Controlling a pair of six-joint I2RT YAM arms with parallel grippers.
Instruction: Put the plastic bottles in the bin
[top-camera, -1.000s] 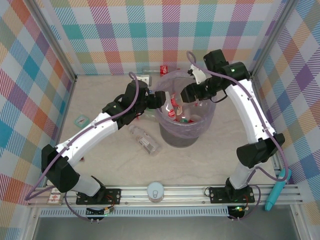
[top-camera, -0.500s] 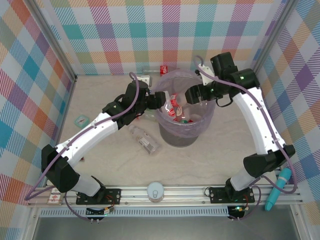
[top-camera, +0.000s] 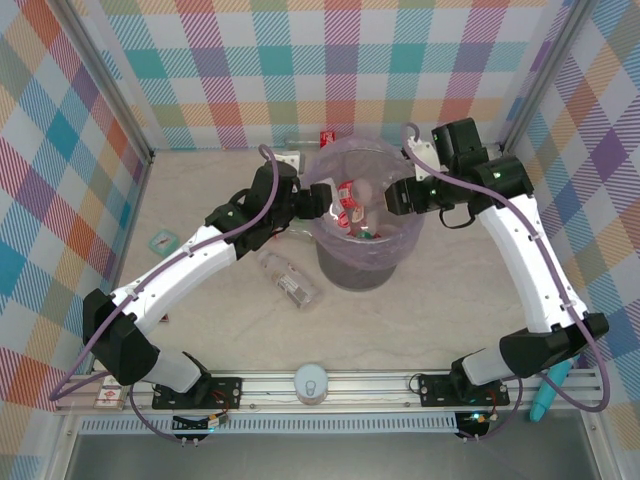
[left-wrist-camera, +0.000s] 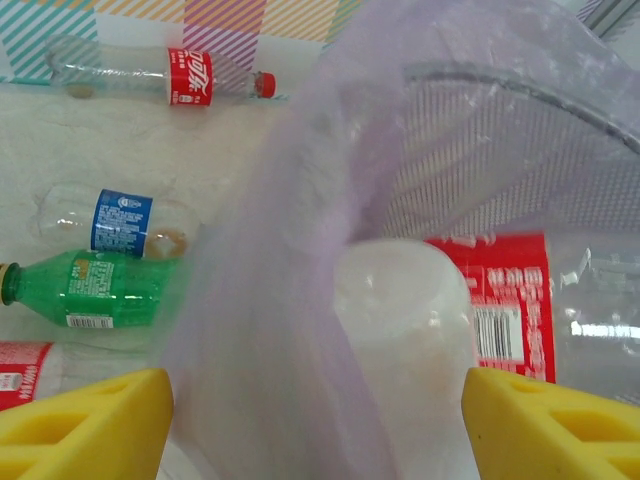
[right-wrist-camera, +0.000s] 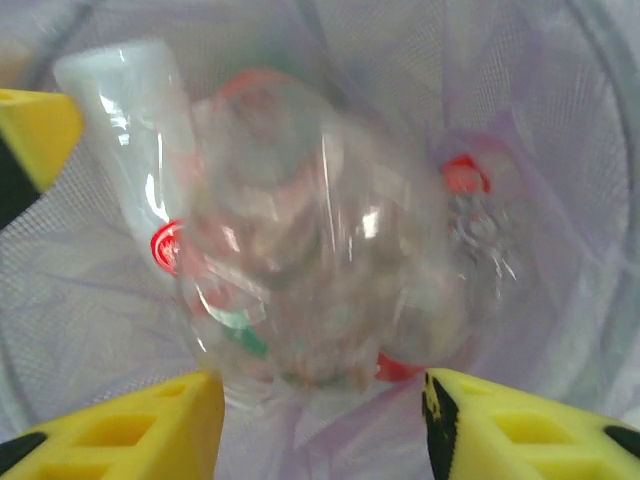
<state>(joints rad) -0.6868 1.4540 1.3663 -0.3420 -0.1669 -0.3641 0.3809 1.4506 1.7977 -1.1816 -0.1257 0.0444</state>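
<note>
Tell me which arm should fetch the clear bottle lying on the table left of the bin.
Left, probably. The clear bottle lies right beside the left arm, whereas the right claw hangs over the bin, which stands between it and that bottle.

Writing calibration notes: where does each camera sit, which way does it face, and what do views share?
Top external: above and behind the bases, looking down on the table; left arm, right arm, left hand and right hand at the bin.
Left wrist: on the left arm, facing the bin's rim and lavender bag, loose bottles lying beside; left fingers at bottom corners.
Right wrist: on the right arm, looking down into the bin; right fingers at bottom corners.
Shared: all see the bag-lined bin.
</note>
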